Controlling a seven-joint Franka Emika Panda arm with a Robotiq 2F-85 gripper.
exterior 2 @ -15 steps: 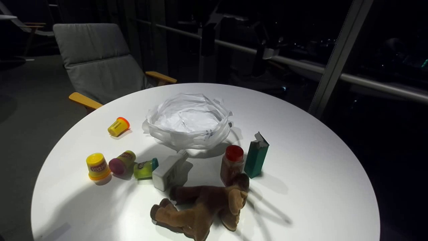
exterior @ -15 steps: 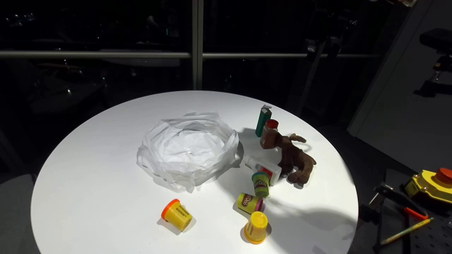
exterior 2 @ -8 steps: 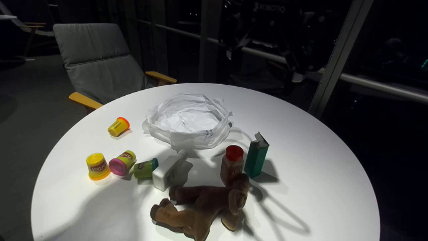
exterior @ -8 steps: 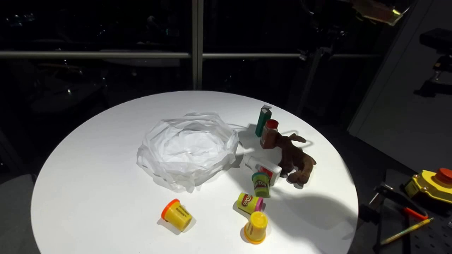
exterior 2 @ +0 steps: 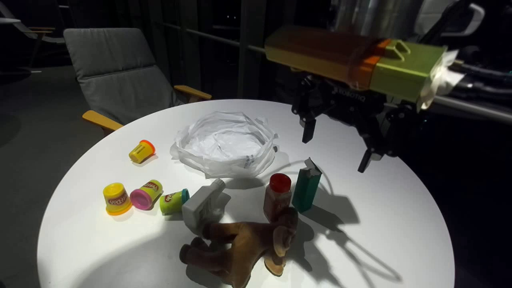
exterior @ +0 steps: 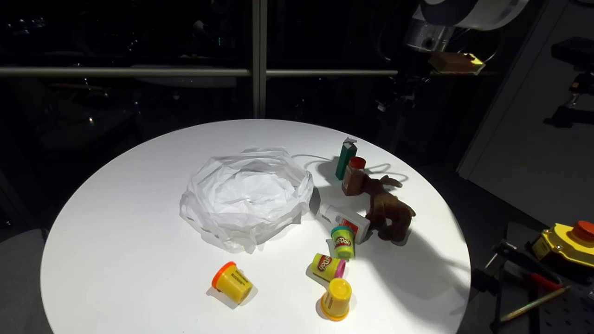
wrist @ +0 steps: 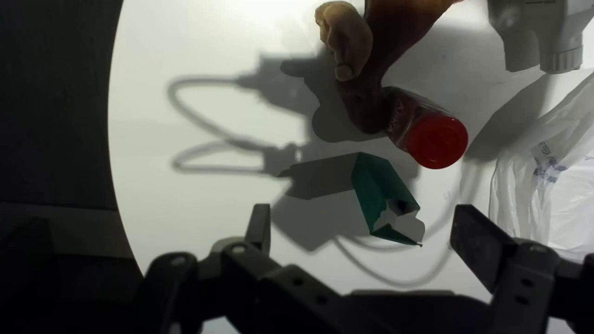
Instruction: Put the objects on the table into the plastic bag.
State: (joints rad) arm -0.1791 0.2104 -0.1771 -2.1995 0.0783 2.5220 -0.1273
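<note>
On the round white table, the plastic bag lies opened up, nothing visible inside. Beside it stand a green carton with a torn top and a red-capped jar. A brown plush animal touches the jar. A white bottle lies near several Play-Doh tubs: a green-lidded one, a pink-lidded one and a yellow one. An orange-lidded tub is apart. My gripper hangs open above the carton's side of the table; in the wrist view the carton appears between its fingers, untouched.
A grey chair with wooden armrests stands behind the table. In an exterior view, a yellow box with a red button and a pencil rest on a dark surface off the table. Window rails run behind.
My arm has come down from above toward the table, the gripper staying open and now hanging near the green carton. Its shadows have shifted; the objects and the bag have not moved.
</note>
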